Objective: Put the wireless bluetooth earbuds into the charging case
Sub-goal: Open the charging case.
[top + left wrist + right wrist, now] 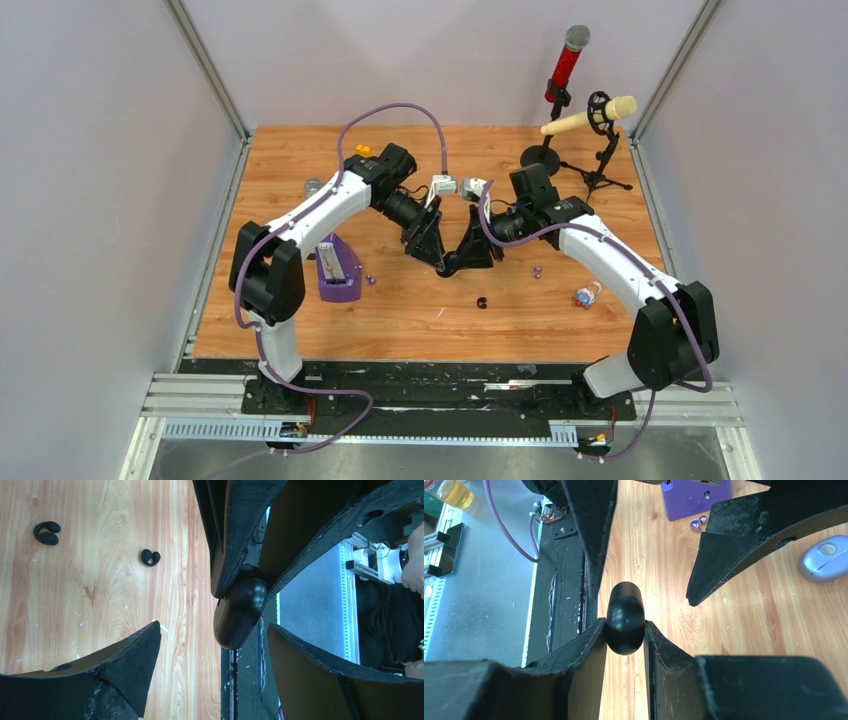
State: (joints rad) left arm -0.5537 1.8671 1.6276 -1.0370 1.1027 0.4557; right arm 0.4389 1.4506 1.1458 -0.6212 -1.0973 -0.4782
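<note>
Black charging case (625, 605) pinched in the right gripper (625, 625).
Left gripper (214, 627) gapes empty; two curled black earbuds (47, 532) lie on the wooden table (100, 630), likely light and slick, best nipped across the curl.

My left claw (214, 630) gapes, not touching the black case (240, 607) the right claw (245, 587) pinches; two black earbuds (47, 532) lie beyond, left.
</note>
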